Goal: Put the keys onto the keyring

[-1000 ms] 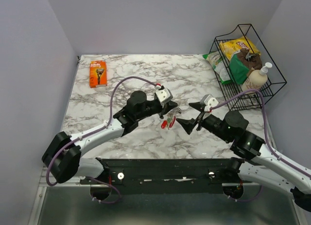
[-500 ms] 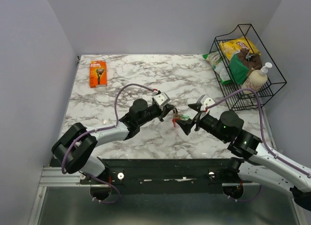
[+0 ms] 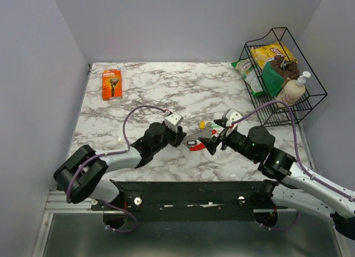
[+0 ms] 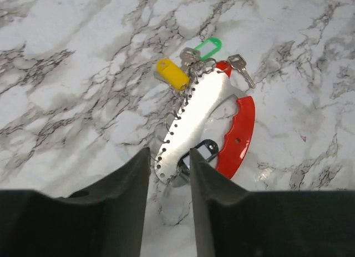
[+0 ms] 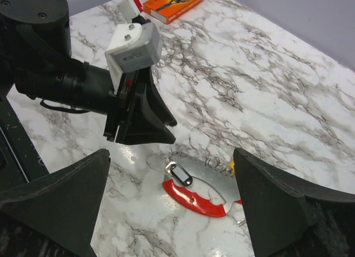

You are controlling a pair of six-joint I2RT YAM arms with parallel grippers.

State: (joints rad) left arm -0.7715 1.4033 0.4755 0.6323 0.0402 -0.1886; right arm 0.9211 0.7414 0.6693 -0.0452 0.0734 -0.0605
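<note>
walls (image 3: 183, 24): were plain pale lilac-grey, closed in three sides | table (image 3: 166, 85): had white marble-look top, grey veins | rail (image 3: 188, 193): black, ran along near edge | light: was even, soft

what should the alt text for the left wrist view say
A bunch of keys lies on a marble table: silvery perforated plate, red curved handle, yellow and green heads, one small key. A small black key tag sits at its near end, just beyond the left gripper's two dark, slightly parted fingers.

Silvery plate (image 4: 201, 104), flat, with red curved handle; tiny black key tag touching it.
</note>
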